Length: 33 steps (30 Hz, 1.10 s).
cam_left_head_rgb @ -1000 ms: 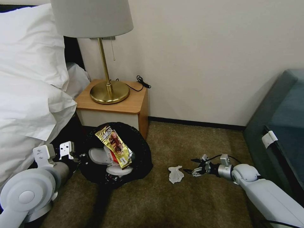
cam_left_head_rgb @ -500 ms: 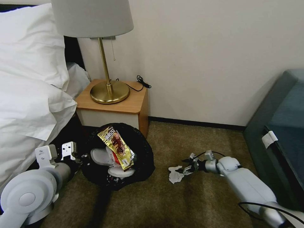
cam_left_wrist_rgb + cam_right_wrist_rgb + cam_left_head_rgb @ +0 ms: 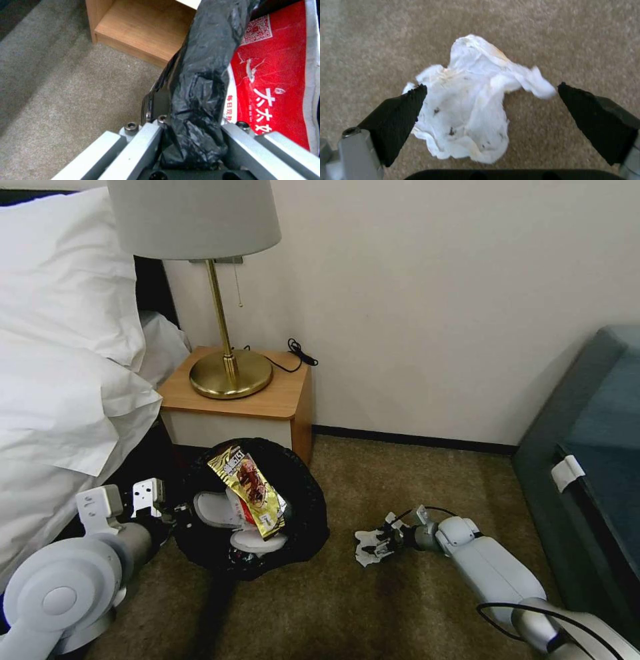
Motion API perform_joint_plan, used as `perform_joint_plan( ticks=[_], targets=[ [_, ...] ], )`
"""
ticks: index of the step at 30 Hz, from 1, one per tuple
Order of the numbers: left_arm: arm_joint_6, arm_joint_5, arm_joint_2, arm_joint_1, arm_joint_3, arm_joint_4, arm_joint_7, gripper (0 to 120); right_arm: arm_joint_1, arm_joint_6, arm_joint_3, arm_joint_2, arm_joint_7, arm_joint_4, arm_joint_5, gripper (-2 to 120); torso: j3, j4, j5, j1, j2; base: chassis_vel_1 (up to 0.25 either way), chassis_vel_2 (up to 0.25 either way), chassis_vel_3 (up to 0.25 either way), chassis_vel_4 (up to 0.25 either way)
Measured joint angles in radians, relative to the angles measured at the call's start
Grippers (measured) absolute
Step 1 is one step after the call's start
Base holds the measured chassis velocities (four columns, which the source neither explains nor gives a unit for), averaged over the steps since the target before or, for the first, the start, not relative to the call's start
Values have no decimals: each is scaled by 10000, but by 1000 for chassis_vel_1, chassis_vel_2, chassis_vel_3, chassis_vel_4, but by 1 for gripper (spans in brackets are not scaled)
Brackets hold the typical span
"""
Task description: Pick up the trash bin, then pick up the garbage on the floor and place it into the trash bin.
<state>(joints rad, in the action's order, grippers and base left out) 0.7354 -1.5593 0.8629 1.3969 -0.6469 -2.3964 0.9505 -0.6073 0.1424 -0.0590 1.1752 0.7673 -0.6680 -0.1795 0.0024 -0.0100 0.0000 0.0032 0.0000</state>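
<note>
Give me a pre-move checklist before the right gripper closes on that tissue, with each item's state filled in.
1. Right gripper open, its black fingertips either side of the tissue: ok.
2. Tissue lying on the carpet with no other litter against it: ok.
3. Fingertips low enough to reach the carpet and pinch the tissue: cannot tell.
4. Left gripper shut on the bag-lined rim of the trash bin: ok.
5. Bin mouth has room for a tissue; the slipper and the gold snack packet already take up much of it: cannot tell.
6. Carpet between the tissue and the bin free of obstacles: ok.
</note>
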Motion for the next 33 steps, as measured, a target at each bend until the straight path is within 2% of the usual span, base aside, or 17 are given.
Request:
perform_joint_plan(
  ticks=[9,13,15,16,17,20,23,24,26,29,32,33],
  targets=[
    [0,60,8,-112,27,118,-107,0,-65,42,26,239,-215,108,315,100,0,0,-1,-1,0,0,0,0,0],
    [1,91,12,-140,72,157,-135,0,-104,44,6,407,-284,75,423,95,0,0,1,0,1,0,0,0,0],
    [0,135,61,-168,161,158,-142,0,-94,45,6,487,-327,120,431,85,0,1,0,0,1,0,0,0,0],
    [0,135,61,-168,161,158,-142,0,-94,45,6,487,-327,120,431,85,0,1,0,0,1,0,0,0,0],
    [0,144,89,-220,240,164,-155,0,-77,45,-9,494,-339,108,446,77,0,1,-1,-1,2,0,0,0,0],
    [0,162,90,-267,278,206,-163,0,-74,52,-20,493,-341,73,457,71,0,0,0,-1,2,0,0,0,0],
    [0,175,62,-327,311,256,-189,0,-63,61,-23,503,-350,112,496,54,0,0,0,-1,2,0,0,0,0],
    [0,175,62,-327,311,256,-189,0,-63,61,-23,503,-350,112,496,54,0,0,0,-1,2,0,0,0,0],
    [0,187,58,-328,326,268,-208,0,-86,38,35,520,-393,151,537,41,-1,0,0,-2,2,0,0,0,0],
    [0,190,56,-327,328,268,-212,0,-101,38,45,512,-404,133,540,37,0,0,-1,-2,1,0,0,0,0],
    [0,181,9,-321,319,268,-216,0,-185,17,105,464,-520,44,567,21,0,0,1,-2,1,0,0,0,0],
    [0,181,9,-321,319,268,-216,0,-185,17,105,464,-520,44,567,21,0,0,1,-2,1,0,0,0,0]
  ],
)
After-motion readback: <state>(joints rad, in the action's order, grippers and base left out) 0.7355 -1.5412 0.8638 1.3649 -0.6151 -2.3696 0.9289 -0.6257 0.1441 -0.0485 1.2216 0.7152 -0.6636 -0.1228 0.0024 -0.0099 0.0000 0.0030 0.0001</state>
